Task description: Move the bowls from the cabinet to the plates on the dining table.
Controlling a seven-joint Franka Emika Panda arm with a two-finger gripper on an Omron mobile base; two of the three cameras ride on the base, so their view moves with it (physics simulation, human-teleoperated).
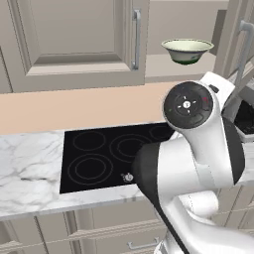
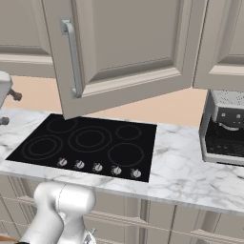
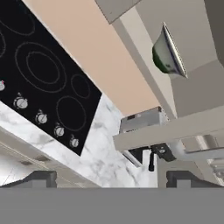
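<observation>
A pale cream-green bowl with a dark green band stands upright on the shelf of the open cabinet, above the counter. In the hand view the same bowl appears rolled on its side at the upper right, far ahead of my gripper. The two dark fingertips stand wide apart at the bottom of that view with nothing between them. The cabinet's open door swings out over the cooktop. The plates and the dining table are out of view.
A black cooktop with a row of knobs lies in the marble counter. A coffee machine stands at the counter's right. The neighbouring cabinet door is shut. My arm fills the lower right of the left base view.
</observation>
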